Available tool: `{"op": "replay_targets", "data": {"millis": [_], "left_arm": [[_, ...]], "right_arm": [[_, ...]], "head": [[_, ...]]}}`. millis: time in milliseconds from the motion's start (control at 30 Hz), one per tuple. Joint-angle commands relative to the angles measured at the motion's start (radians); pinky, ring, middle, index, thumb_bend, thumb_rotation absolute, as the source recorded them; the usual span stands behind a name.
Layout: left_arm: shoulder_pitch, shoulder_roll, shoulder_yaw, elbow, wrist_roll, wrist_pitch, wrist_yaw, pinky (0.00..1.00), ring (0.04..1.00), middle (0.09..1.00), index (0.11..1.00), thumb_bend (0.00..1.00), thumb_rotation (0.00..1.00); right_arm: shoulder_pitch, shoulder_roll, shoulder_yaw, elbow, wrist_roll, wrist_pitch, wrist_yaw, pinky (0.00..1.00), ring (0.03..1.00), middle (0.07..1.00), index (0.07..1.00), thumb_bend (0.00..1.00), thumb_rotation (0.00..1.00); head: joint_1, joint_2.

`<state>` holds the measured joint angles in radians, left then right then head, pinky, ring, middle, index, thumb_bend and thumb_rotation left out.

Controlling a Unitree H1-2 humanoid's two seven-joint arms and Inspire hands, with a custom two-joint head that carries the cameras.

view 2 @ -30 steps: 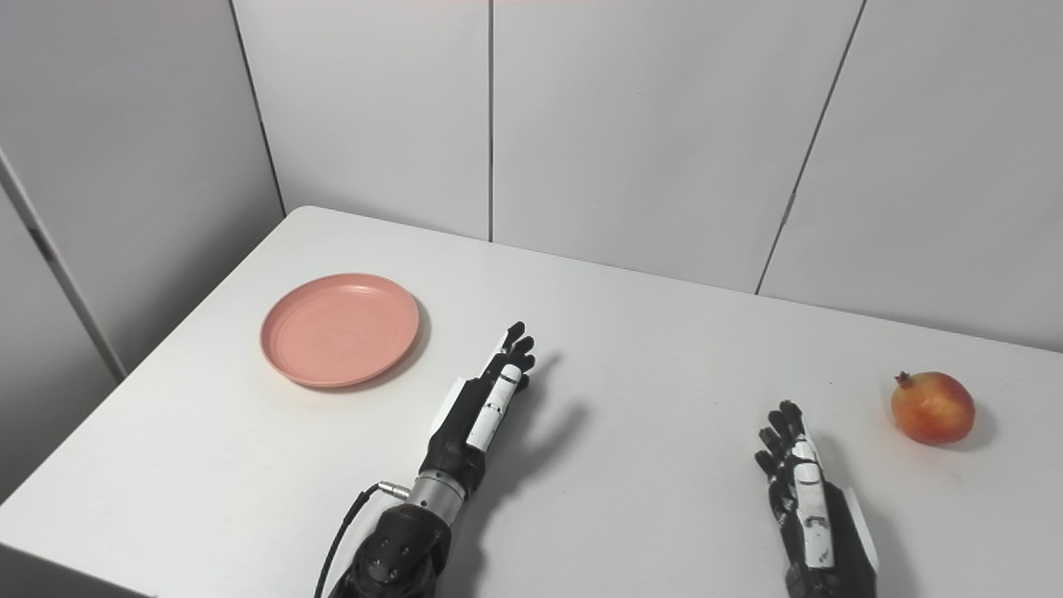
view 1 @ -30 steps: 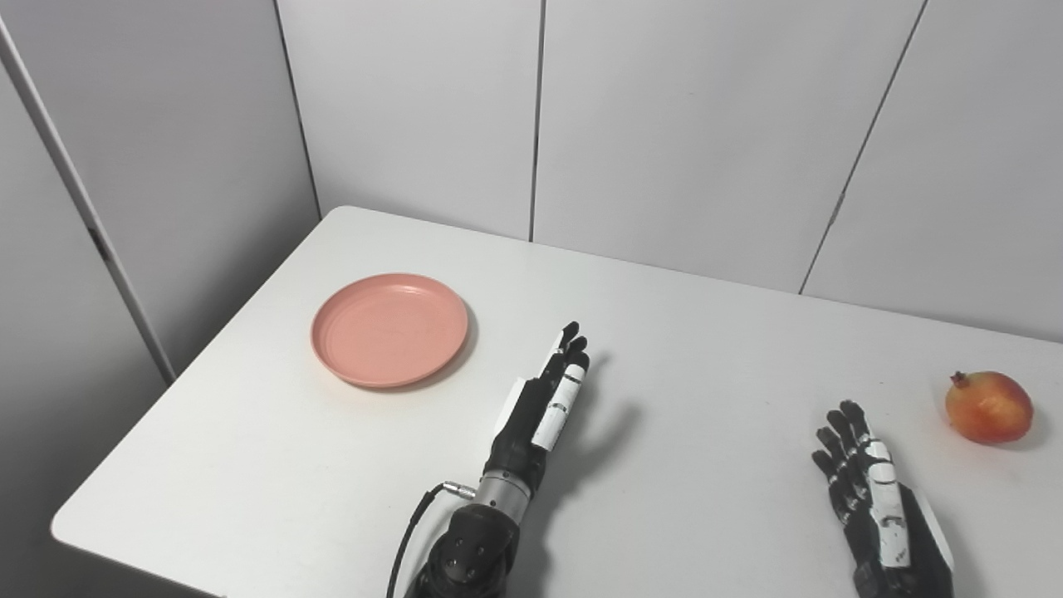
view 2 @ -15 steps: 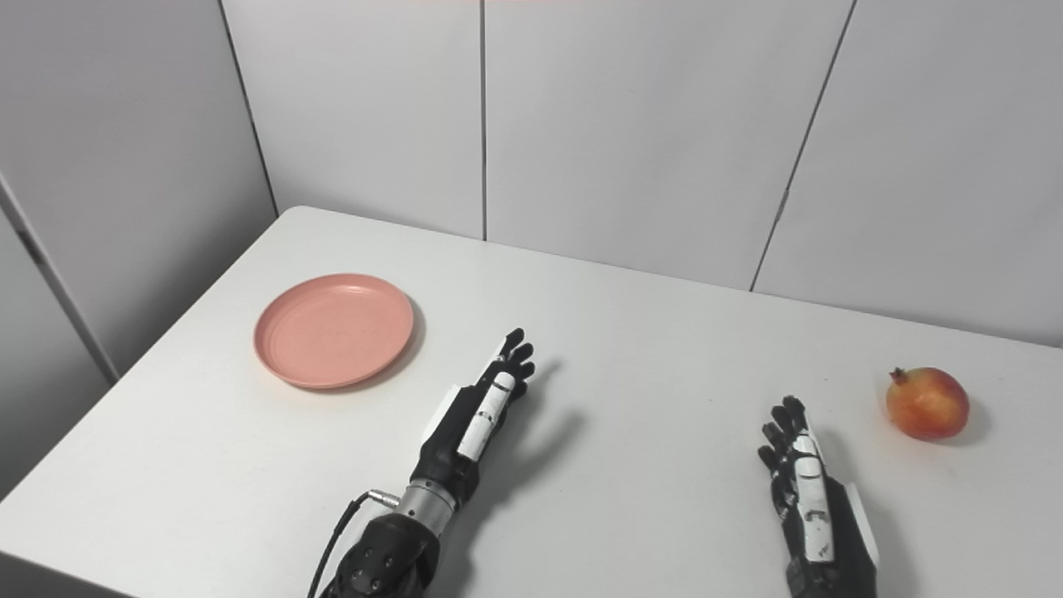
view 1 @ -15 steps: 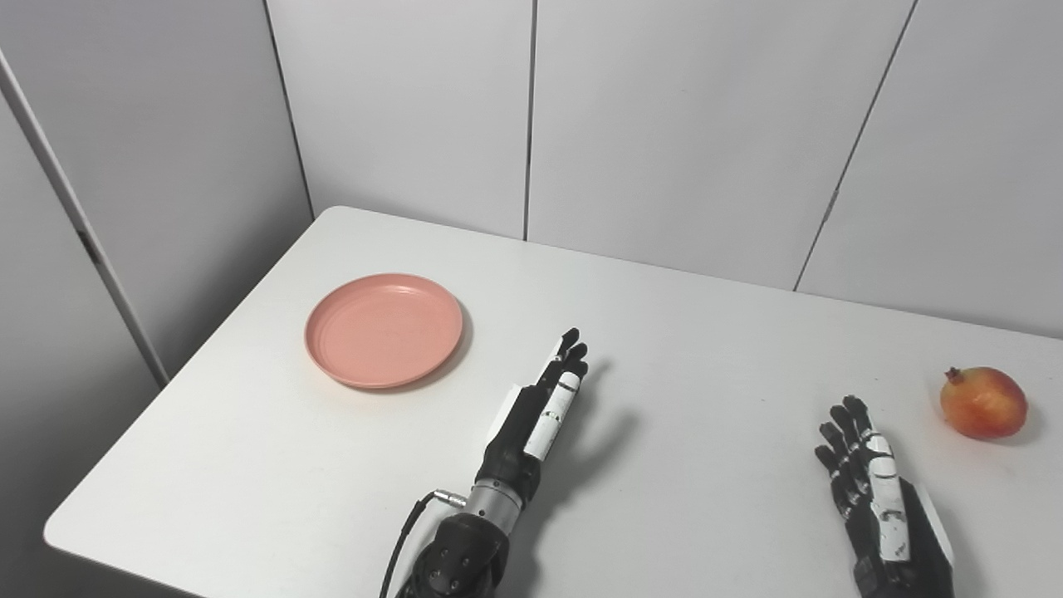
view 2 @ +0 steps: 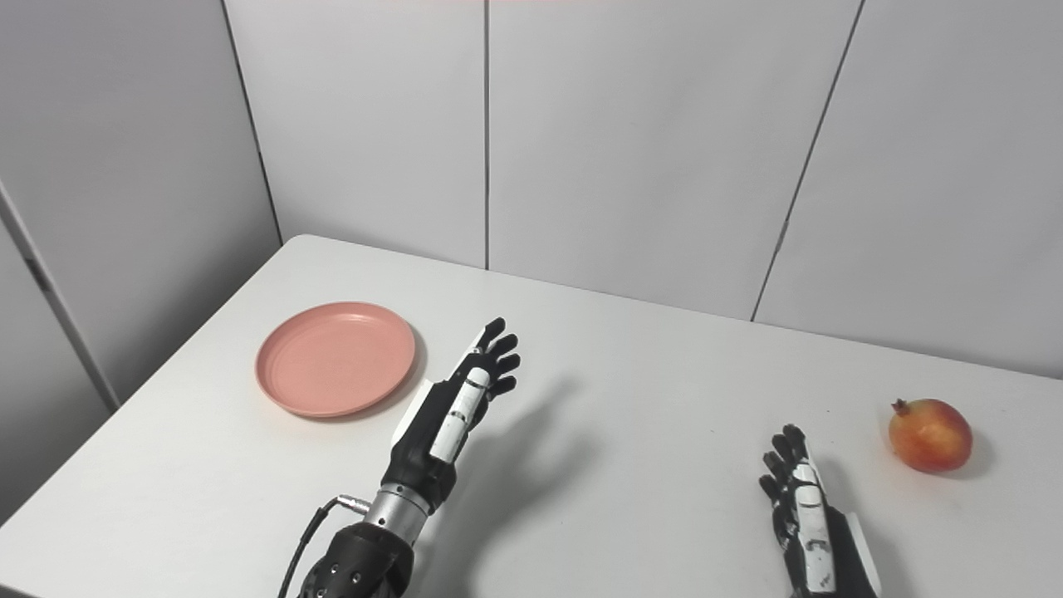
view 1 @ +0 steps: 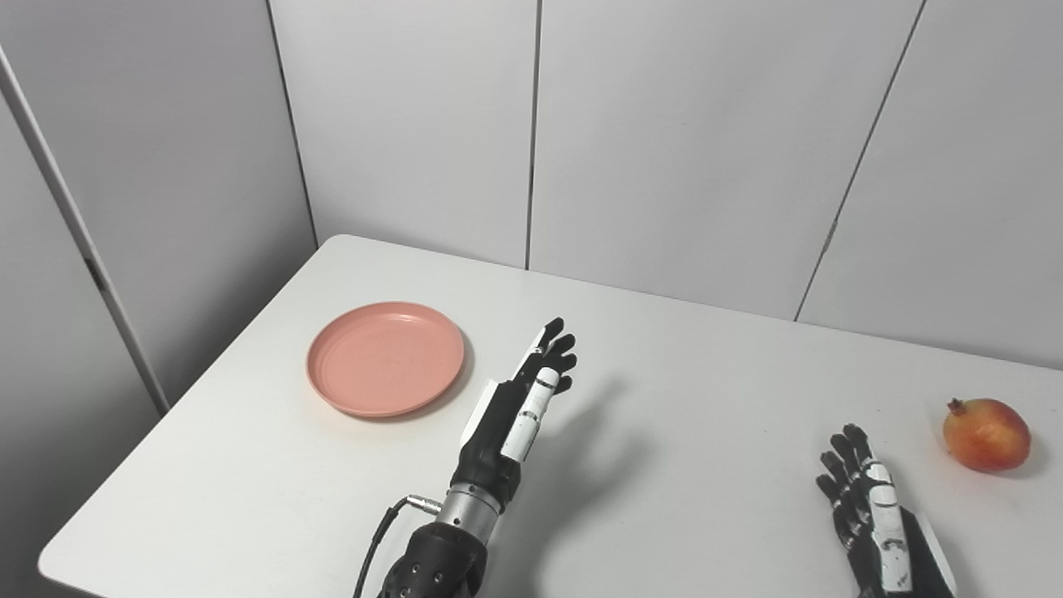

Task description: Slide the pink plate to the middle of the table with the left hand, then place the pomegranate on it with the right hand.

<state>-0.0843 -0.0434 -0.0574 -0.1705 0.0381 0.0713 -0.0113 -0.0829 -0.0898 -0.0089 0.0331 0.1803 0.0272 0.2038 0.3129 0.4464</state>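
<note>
Cropping right hand [view 1: 880,531] at bottom edge — palm hidden.

No readable text, labels or numbers anywhere.

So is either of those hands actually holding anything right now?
No. The left hand is open in the air beside the plate, and the right hand is open, apart from the pomegranate. Nothing is held.
</note>
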Motion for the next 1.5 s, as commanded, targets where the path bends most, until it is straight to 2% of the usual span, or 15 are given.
{"op": "replay_targets", "data": {"millis": [0,167,333,433,767,933,1100,1267,1467], "left_arm": [[-0.061,0.004,0.01,-0.047,-0.009,0.015,0.0,0.92,0.925,0.944,0.943,0.45,1.0],[-0.097,0.017,0.048,-0.092,-0.058,0.053,-0.007,0.93,0.934,0.95,0.953,0.45,1.0],[-0.128,0.051,0.09,-0.125,-0.079,0.065,-0.006,0.93,0.938,0.951,0.945,0.45,1.0],[-0.143,0.076,0.114,-0.128,-0.081,0.051,-0.009,0.94,0.942,0.953,0.947,0.46,1.0],[-0.181,0.148,0.213,-0.084,-0.115,0.031,0.006,0.93,0.934,0.943,0.929,0.48,1.0],[-0.203,0.181,0.263,-0.085,-0.135,0.048,0.025,0.94,0.943,0.948,0.938,0.5,1.0],[-0.231,0.221,0.307,-0.083,-0.139,0.057,0.041,0.97,0.96,0.963,0.962,0.42,1.0],[-0.252,0.254,0.356,-0.062,-0.198,0.062,0.046,0.96,0.949,0.96,0.952,0.42,1.0],[-0.268,0.286,0.401,-0.027,-0.214,0.062,0.062,0.93,0.939,0.942,0.926,0.41,1.0]], "right_arm": [[0.002,0.014,0.002,0.034,0.008,-0.049,0.005,1.0,1.0,1.0,1.0,0.3,1.0],[0.0,0.008,0.004,0.044,0.0,-0.061,0.009,1.0,1.0,1.0,1.0,0.3,1.0],[0.001,0.008,0.007,0.041,-0.008,-0.062,0.005,1.0,1.0,1.0,1.0,0.3,1.0],[0.002,0.009,0.004,0.034,-0.001,-0.047,0.003,1.0,1.0,1.0,1.0,0.3,1.0],[0.004,0.005,0.008,0.023,-0.011,-0.031,-0.001,1.0,1.0,1.0,1.0,0.29,1.0],[0.004,0.007,0.004,0.021,0.0,-0.029,0.004,1.0,1.0,1.0,1.0,0.29,1.0],[0.004,0.002,0.004,0.021,-0.003,-0.029,0.004,1.0,1.0,1.0,1.0,0.29,1.0],[0.006,0.002,0.004,0.011,-0.002,-0.016,-0.001,1.0,1.0,1.0,1.0,0.29,1.0],[0.006,0.003,0.003,0.01,-0.001,-0.015,-0.005,1.0,1.0,1.0,1.0,0.3,1.0]], "head": [[0.002,0.0],[0.002,-0.001],[0.012,-0.001],[0.02,-0.001],[0.023,0.002],[0.025,0.004],[0.033,0.008],[0.035,0.008],[0.04,0.01]]}}
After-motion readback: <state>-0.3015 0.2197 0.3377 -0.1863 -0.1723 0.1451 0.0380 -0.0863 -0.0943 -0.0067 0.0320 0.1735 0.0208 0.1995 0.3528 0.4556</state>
